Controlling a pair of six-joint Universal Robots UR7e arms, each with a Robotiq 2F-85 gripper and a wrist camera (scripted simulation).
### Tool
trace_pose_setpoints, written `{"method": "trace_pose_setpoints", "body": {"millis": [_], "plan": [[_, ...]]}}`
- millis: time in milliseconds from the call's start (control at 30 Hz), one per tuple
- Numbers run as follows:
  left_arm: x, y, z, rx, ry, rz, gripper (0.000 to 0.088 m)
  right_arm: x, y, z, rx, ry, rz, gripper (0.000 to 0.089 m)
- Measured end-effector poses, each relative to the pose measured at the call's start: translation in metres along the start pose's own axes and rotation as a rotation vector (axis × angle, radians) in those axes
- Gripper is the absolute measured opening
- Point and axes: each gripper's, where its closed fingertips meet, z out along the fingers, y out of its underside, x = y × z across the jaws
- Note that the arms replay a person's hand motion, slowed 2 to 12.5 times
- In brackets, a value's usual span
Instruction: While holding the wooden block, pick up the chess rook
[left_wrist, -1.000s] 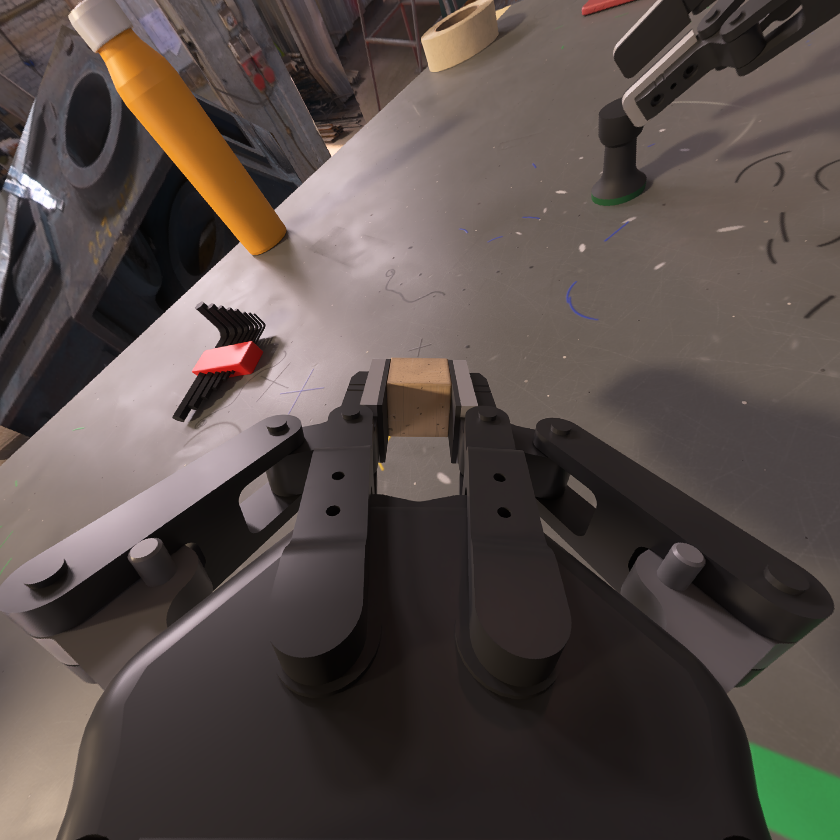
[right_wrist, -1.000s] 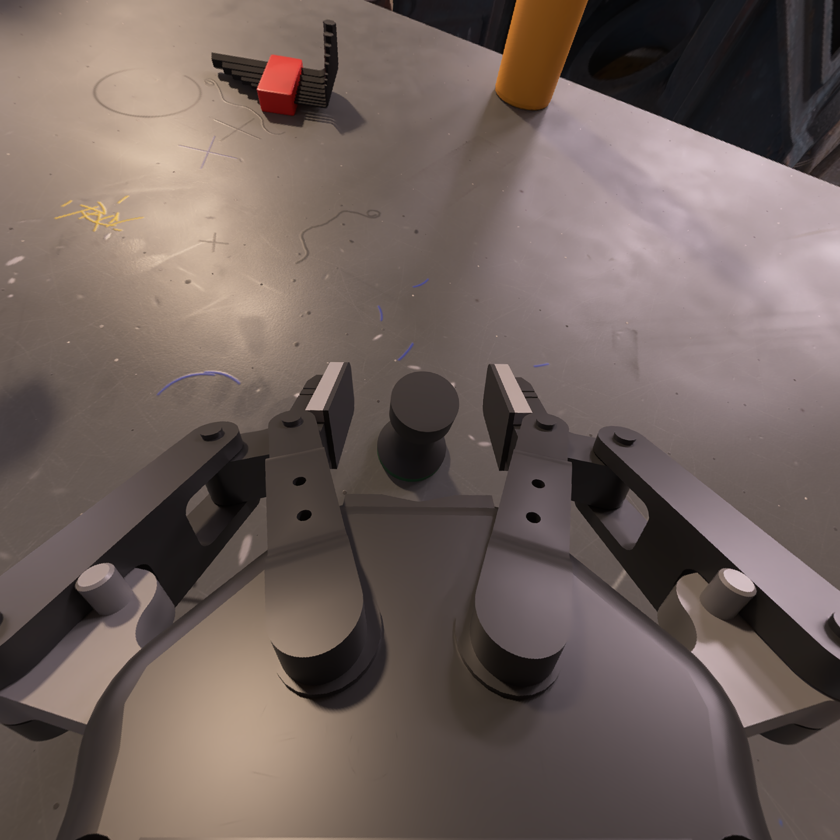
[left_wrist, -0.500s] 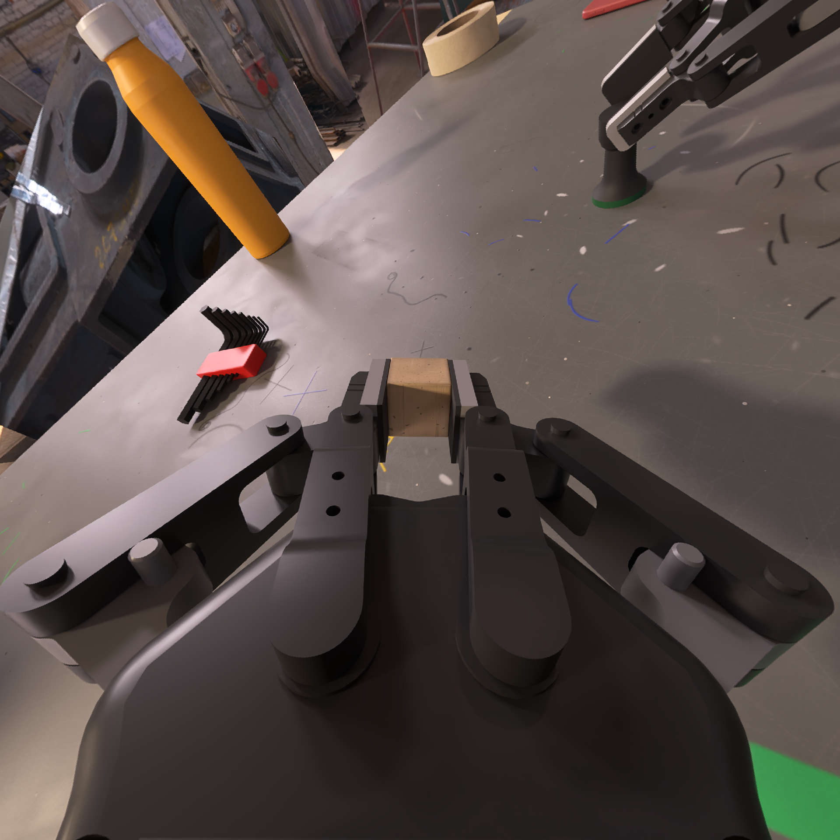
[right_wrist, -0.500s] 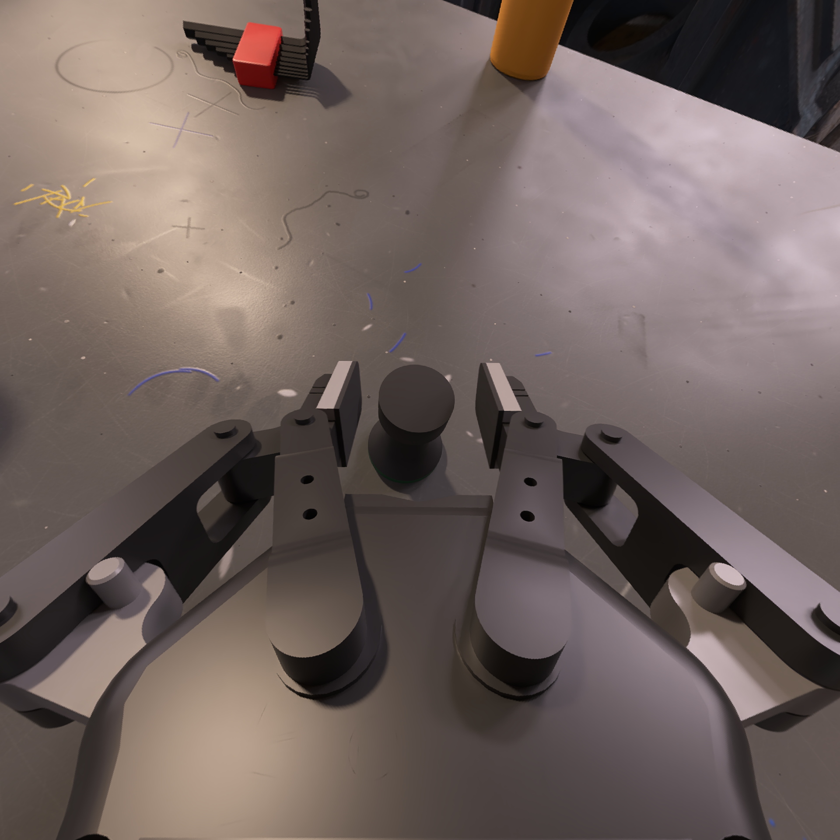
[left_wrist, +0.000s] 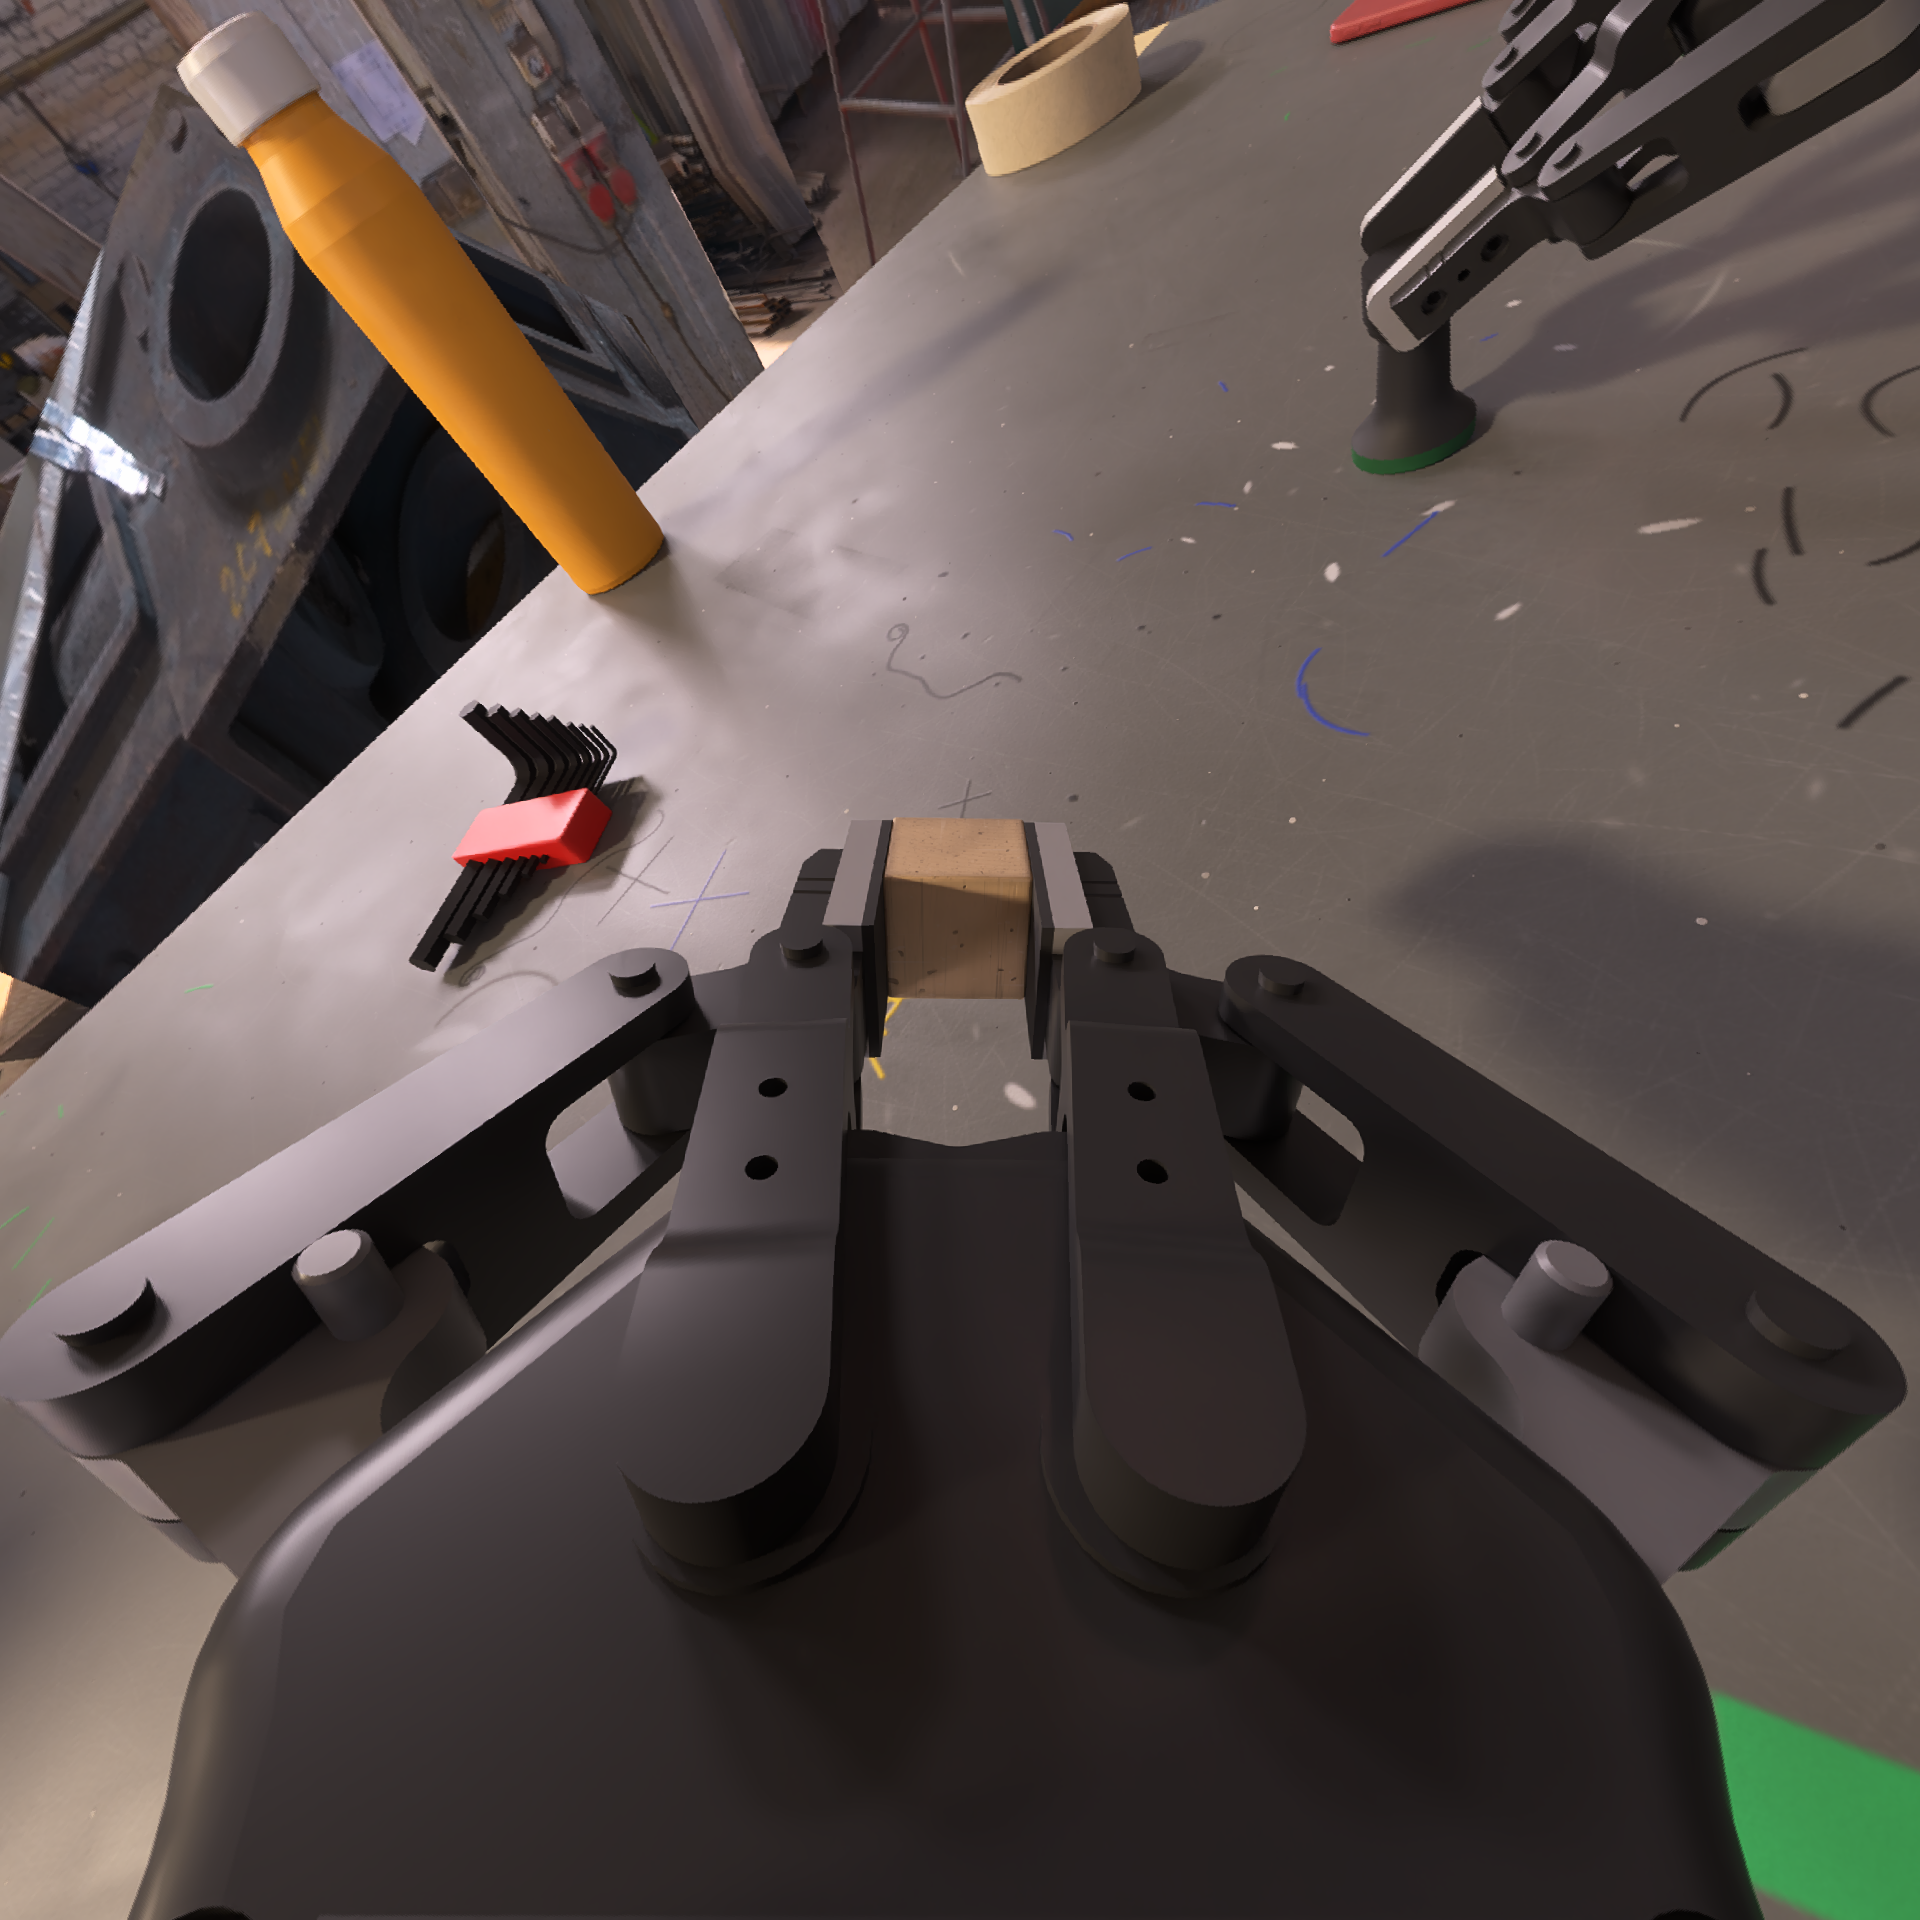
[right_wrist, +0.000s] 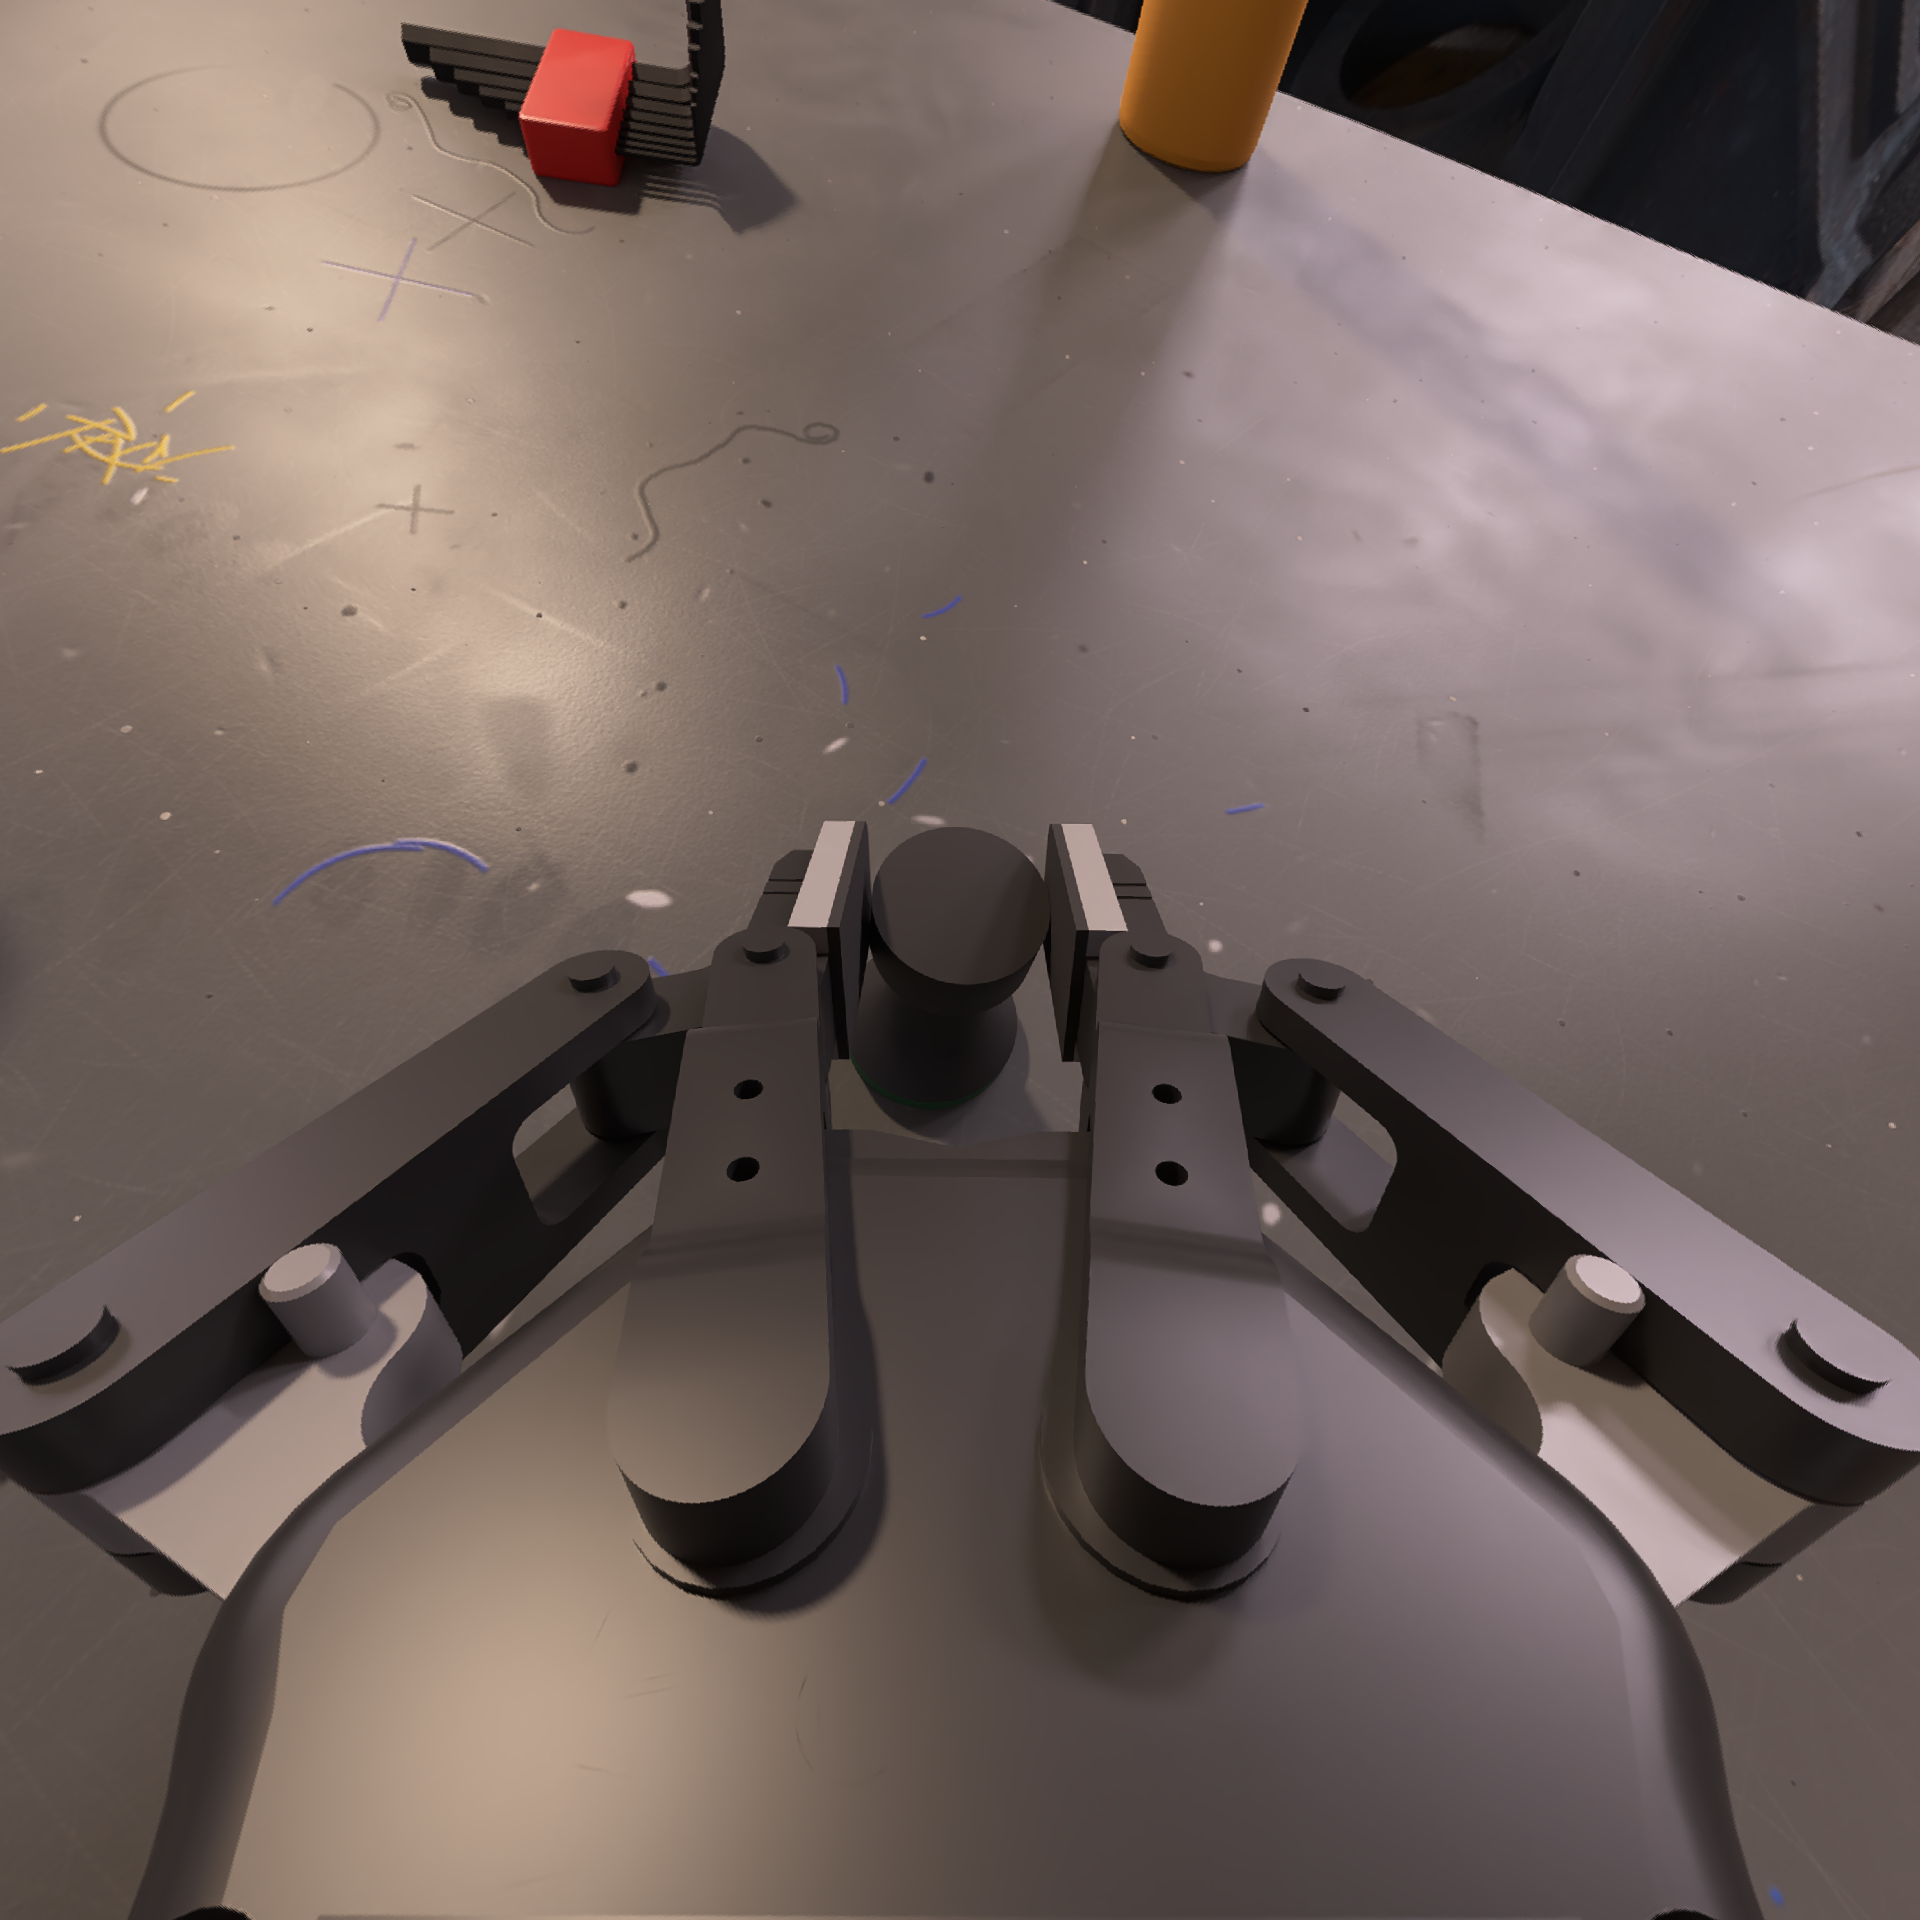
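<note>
My left gripper (left_wrist: 957, 914) is shut on a light wooden block (left_wrist: 956, 906) and holds it above the grey table. My right gripper (right_wrist: 957, 909) is shut on the head of a dark chess rook (right_wrist: 954, 925). The rook stands upright on the table with its green-edged base down, as the left wrist view (left_wrist: 1411, 416) shows at the far right. There the right gripper's fingers (left_wrist: 1439, 275) clasp its top.
A red-handled set of black hex keys (left_wrist: 525, 831) (right_wrist: 592, 109) lies on the table. A tall orange cylinder with a white cap (left_wrist: 436, 312) (right_wrist: 1205, 83) stands near the table edge. A roll of beige tape (left_wrist: 1055, 88) lies at the far edge.
My right gripper's fingers have closed in from either side onto the rook's head. My left gripper still holds the block, shifted only slightly.
</note>
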Motion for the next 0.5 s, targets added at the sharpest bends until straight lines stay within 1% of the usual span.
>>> {"method": "trace_pose_setpoints", "body": {"millis": [500], "plan": [[-0.0009,-0.0007,-0.0006,0.003,-0.003,-0.001,0.0216,-0.0003,0.0004,-0.0018,0.005,0.007,-0.002,0.0304]]}}
